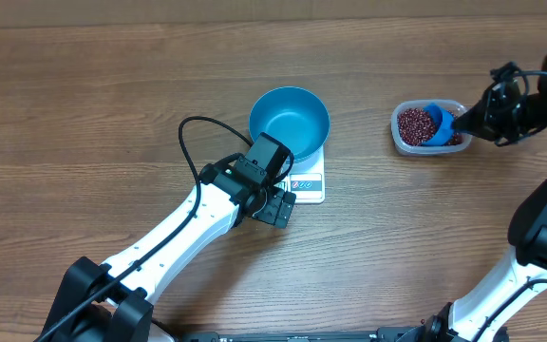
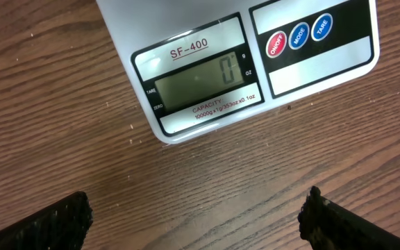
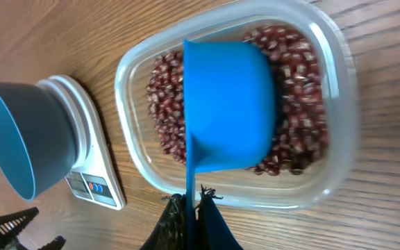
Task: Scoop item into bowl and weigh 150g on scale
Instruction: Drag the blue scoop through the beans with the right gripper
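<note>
The scoop (image 3: 231,104), seemingly resting on the beans (image 3: 164,104), is clamped by the right gripper (image 3: 193,208); the left gripper (image 2: 196,205) is spread wide beside the scale (image 2: 207,76).

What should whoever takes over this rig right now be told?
Left claw: open, empty, hovering over the table beside the scale display, which reads 0.
Right claw: shut on the handle of the blue scoop; the scoop is in the clear tub, on the red-brown beans.
The blue bowl sits empty on the scale.
Done: bowl placed, scoop grasped. Left: scoop beans into bowl up to target weight.
</note>
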Robot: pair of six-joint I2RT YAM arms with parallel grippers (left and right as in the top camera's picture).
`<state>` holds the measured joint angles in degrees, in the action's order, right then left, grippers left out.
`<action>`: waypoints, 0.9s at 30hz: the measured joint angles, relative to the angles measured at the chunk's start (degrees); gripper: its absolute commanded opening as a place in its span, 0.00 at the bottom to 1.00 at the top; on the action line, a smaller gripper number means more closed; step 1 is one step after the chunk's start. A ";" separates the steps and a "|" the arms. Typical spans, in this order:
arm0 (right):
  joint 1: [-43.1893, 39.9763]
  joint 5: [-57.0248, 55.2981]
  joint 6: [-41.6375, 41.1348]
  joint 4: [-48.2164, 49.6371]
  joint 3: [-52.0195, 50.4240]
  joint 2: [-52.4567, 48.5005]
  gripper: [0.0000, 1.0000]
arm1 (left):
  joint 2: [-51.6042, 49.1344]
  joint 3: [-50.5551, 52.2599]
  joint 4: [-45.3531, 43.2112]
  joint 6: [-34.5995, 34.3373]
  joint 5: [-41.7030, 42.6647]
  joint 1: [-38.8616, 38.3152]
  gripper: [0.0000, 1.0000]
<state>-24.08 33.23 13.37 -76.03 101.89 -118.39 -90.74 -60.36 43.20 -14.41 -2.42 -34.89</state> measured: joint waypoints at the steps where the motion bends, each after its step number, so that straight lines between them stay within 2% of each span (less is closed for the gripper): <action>1: -0.31 0.07 0.02 -0.02 0.00 -0.13 0.04 | 0.00 0.00 0.00 0.00 0.00 0.00 0.99; 14: -0.52 -1.95 0.00 0.46 0.00 -0.24 0.04 | 0.00 0.00 0.00 0.00 0.00 0.00 1.00; 22: -0.98 -1.90 -0.68 4.94 -2.23 0.07 0.04 | 0.00 0.00 0.00 0.00 0.00 0.00 1.00; 27: -0.94 -1.11 -1.20 7.34 -3.37 0.09 0.19 | 0.00 0.00 0.00 0.00 0.00 0.00 1.00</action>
<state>-25.02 32.12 12.16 -68.69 98.52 -118.30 -90.74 -60.36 43.20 -14.41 -2.42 -34.89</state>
